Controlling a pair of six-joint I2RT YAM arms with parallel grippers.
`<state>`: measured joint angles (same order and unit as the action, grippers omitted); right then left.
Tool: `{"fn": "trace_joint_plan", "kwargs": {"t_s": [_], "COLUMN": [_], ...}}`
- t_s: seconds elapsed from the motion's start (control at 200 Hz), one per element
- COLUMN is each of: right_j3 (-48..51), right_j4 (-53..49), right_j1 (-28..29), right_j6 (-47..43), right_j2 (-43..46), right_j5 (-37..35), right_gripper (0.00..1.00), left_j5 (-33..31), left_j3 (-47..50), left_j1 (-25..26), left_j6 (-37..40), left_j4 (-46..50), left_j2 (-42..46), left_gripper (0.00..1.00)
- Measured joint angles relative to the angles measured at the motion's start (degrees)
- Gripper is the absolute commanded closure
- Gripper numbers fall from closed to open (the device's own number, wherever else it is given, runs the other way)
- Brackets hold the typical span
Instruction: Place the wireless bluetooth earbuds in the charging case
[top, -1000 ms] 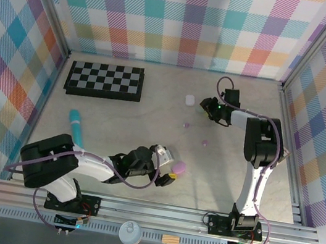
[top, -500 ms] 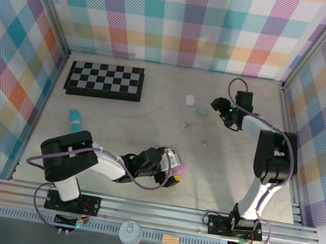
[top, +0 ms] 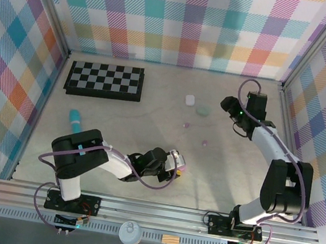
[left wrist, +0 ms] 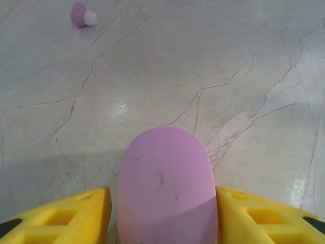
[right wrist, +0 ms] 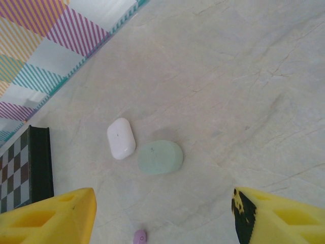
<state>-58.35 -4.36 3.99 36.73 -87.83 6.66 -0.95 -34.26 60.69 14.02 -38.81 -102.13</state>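
Observation:
A pink pebble-shaped charging case [left wrist: 167,188] lies on the marble table, and my left gripper [left wrist: 163,216] is closing on it, its yellow fingers [left wrist: 254,218] at its sides. In the top view this left gripper [top: 176,164] sits low at the table's near middle. One purple earbud [left wrist: 81,13] with a white tip lies further ahead of it. Two purple earbuds [top: 186,125] [top: 205,143] rest mid-table. My right gripper [top: 228,105] hovers open to the right of a white case [right wrist: 121,138] and a pale green case [right wrist: 160,156], with an earbud [right wrist: 139,236] between its fingers' line.
A folded chessboard [top: 105,79] lies at the back left. A teal cylinder [top: 75,121] rests on the left side. Plaid walls with metal rails [top: 148,210] enclose the table.
My left gripper slid right around the pink case and is closing on it. My right gripper let go near the green case, opened, and pulled back to the right.

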Motion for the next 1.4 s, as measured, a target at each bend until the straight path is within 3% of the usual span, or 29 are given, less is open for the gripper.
{"fn": "trace_joint_plan", "kwargs": {"t_s": [0.09,0.375,0.515,0.72,1.015,1.155,1.4], "right_j3": [0.81,3.69,5.38,9.25,15.28,17.49,18.12], "right_j4": [-0.46,-2.12,-3.30,-5.33,-4.46,-3.13,3.06], "right_j1": [-0.28,-0.48,-0.68,-0.74,-0.76,1.84,12.37], "right_j6": [-0.39,-0.87,-1.22,-0.96,6.25,9.88,15.13], "right_j2": [0.90,3.61,7.02,15.80,24.83,26.53,26.69], "right_j5": [-0.07,1.07,4.15,11.67,30.05,35.65,39.10], "right_gripper": [0.30,0.30,0.30,0.29,0.24,0.20,0.20], "left_j5": [0.28,1.49,1.84,4.48,11.28,15.47,20.70], "left_j3": [-0.76,-1.51,-1.55,-3.13,-5.68,-7.10,-8.63], "left_j1": [0.00,0.04,-0.11,-1.84,-9.29,-11.80,-13.64], "left_j6": [0.00,0.39,0.42,1.97,5.81,7.08,7.96], "left_j4": [0.87,1.55,4.33,8.87,16.15,19.56,22.29], "left_j2": [-0.59,-1.14,1.44,10.40,23.76,26.71,29.24], "left_gripper": [0.49,0.69,0.70,0.70,0.70,0.70,0.70]}}
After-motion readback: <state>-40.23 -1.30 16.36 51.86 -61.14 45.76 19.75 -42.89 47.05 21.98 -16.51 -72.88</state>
